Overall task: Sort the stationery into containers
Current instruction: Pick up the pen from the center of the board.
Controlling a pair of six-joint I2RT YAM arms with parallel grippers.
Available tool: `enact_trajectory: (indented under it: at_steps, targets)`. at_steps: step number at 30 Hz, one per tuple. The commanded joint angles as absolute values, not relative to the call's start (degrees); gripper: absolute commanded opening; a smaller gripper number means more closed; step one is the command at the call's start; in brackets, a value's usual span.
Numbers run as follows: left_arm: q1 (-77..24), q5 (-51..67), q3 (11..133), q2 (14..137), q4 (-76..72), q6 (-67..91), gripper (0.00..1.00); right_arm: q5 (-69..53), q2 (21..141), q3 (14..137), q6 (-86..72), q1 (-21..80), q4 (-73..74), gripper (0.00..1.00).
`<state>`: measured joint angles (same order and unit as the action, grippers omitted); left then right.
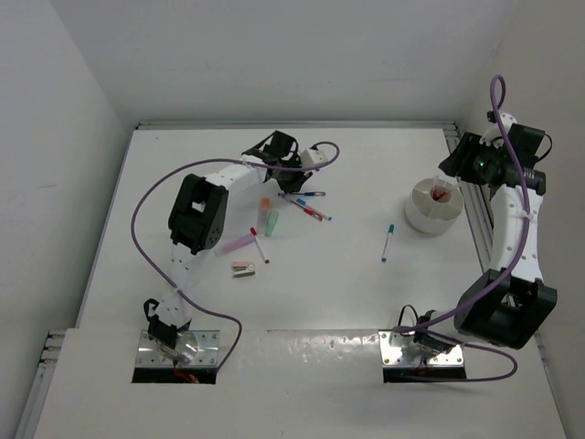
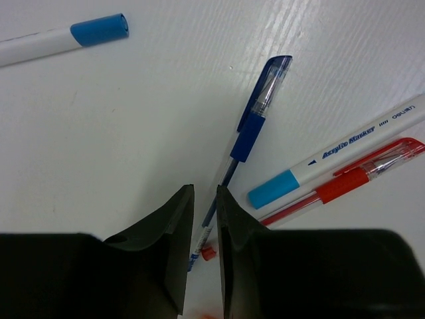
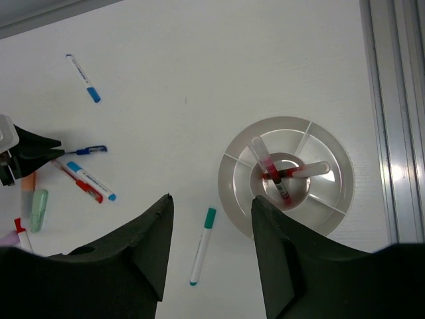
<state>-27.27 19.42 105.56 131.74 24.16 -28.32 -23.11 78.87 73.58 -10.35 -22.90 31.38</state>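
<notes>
Straddling a translucent blue gel pen (image 2: 255, 113) near its tip, bottom centre of the wrist frame, the left end effector (image 2: 204, 246) is still open, likely to lift it off the white bench (image 2: 133, 119). The right end effector (image 3: 211, 199) hangs spread, empty, above the round white tub (image 3: 335, 143).

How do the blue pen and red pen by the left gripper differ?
The blue pen has a blue cap and grip; the red pen has red ones. The blue pen's barrel runs between the fingers of the left gripper; the red pen's end also lies in that gap. Both have clear barrels.
</notes>
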Motion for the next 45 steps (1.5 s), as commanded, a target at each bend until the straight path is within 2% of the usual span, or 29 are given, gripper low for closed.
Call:
enact_trajectory:
  at_steps: [1, 14, 20, 24, 27, 30, 34, 40, 42, 43, 45]
  targets:
    - [-26.7, 21.7, 107.2, 132.8, 25.2, -29.5, 0.26, -24.3, 79.5, 73.9, -10.8, -23.4, 30.3, 0.5]
    - [-25.1, 24.3, 103.7, 132.1, 24.8, -28.1, 0.24, -24.3, 80.4, 74.1, -11.2, -23.6, 30.3, 0.5]
    - [-24.5, 25.3, 107.4, 135.3, 29.5, -28.6, 0.18, -24.5, 80.4, 74.2, -11.2, -23.6, 30.7, 0.49]
    - [-24.8, 22.8, 109.2, 137.5, 33.9, -29.1, 0.19, -25.1, 80.6, 75.0, -10.7, -23.6, 31.6, 0.5]
    - [-25.0, 20.5, 108.7, 137.7, 34.6, -28.8, 0.23, -25.7, 80.4, 75.2, -10.6, -23.6, 31.9, 0.5]
    - [-25.4, 17.8, 108.0, 137.8, 35.0, -28.7, 0.23, -26.0, 80.1, 75.2, -10.6, -23.6, 32.0, 0.5]
    - [-26.2, 13.4, 108.0, 138.3, 35.5, -28.0, 0.15, -27.1, 79.5, 75.3, -10.7, -23.6, 32.4, 0.5]
    - [-26.0, 16.9, 107.2, 132.6, 33.7, -26.0, 0.02, -31.8, 77.9, 76.4, -11.7, -22.5, 33.0, 0.5]
    - [-25.9, 19.1, 106.6, 126.4, 30.3, -21.7, 0.0, -36.0, 76.7, 76.6, -13.9, -22.3, 32.5, 0.56]
    - [-25.8, 22.2, 104.9, 123.6, 26.4, -19.6, 0.0, -37.9, 76.2, 76.4, -16.3, -22.2, 31.4, 0.69]
    - [-25.5, 26.9, 99.8, 115.1, 17.6, -12.4, 0.0, -42.4, 74.5, 75.9, -20.2, -21.3, 28.9, 0.78]
